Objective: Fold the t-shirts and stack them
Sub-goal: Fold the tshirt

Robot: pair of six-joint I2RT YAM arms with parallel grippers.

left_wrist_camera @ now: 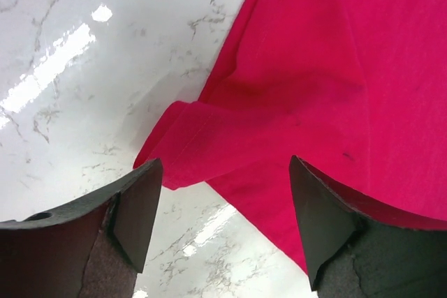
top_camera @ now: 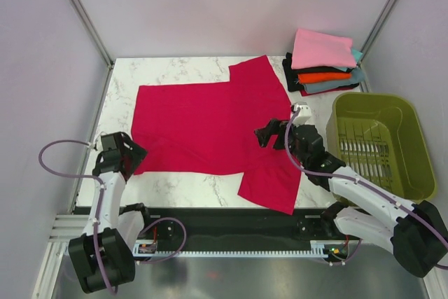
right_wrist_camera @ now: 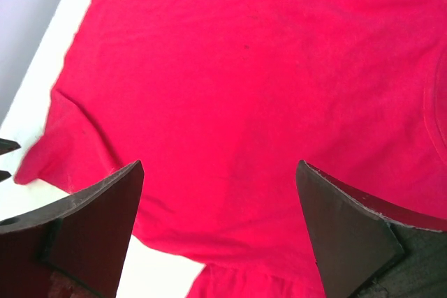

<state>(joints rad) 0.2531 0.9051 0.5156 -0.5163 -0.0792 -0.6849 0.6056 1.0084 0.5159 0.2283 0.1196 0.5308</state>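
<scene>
A large crimson-red t-shirt [top_camera: 203,127] lies spread flat on the marble table [top_camera: 175,68], sleeves toward the right. My left gripper [top_camera: 129,153] hovers open at its near-left corner. In the left wrist view that corner [left_wrist_camera: 174,155] is folded back on itself, just ahead of the open left gripper [left_wrist_camera: 224,162], and nothing is held. My right gripper [top_camera: 269,134] is open above the shirt's right part. The right wrist view shows red cloth [right_wrist_camera: 244,75] under the empty right gripper [right_wrist_camera: 220,165]. Folded t-shirts [top_camera: 323,62] are stacked at the back right, pink on top, then black, orange and teal-grey.
An olive-green plastic basket [top_camera: 381,141] stands at the right side of the table, just beyond my right arm. Bare marble [left_wrist_camera: 84,68] shows to the left of the shirt and along the back edge. Pale walls enclose the table on three sides.
</scene>
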